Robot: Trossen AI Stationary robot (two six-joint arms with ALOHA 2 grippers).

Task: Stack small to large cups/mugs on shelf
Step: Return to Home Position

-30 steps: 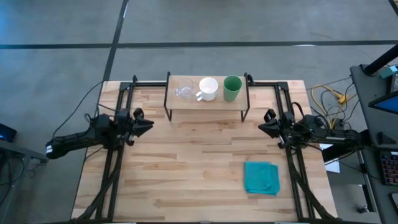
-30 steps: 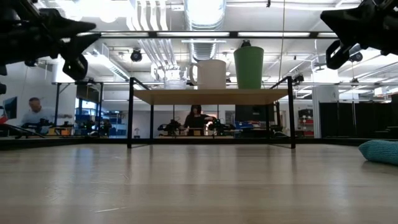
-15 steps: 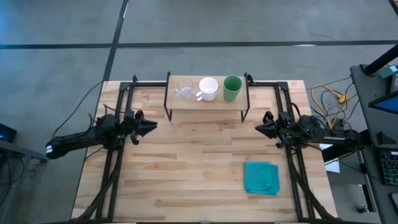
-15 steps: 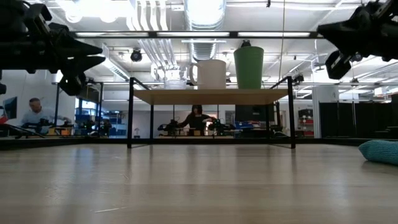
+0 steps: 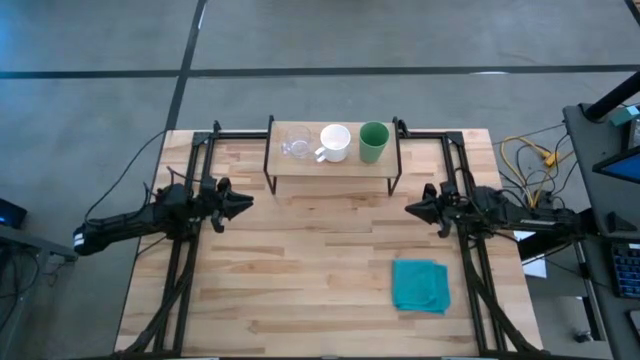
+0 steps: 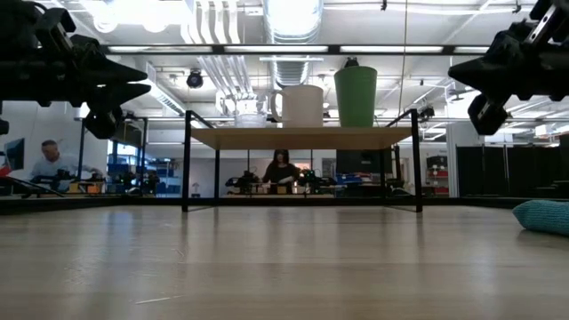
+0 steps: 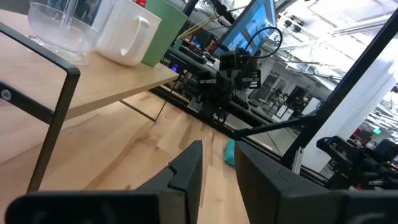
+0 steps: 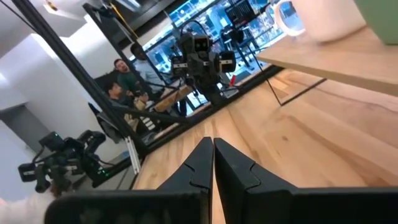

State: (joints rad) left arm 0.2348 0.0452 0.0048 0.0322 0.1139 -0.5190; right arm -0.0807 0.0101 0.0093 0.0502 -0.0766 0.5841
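Nearest us, a teal cloth [image 5: 420,285] lies on the bench [image 5: 320,270]. Our left tool [image 5: 245,203], slightly spread, and right tool [image 5: 409,209], pressed together, hover empty at either side. Beyond and between them, the shelf [image 5: 335,168] carries glass [image 5: 296,147], white mug [image 5: 335,142] and green cup [image 5: 373,142] in a row, with the glass toward the left tool.

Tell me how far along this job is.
Done: glass cup, white mug and green cup stand in a row on the shelf, smallest to tallest. In hand: nothing; the left gripper, open, and the right gripper, shut empty, sit off the shelf at either side. Remaining: apparently only parking arms.
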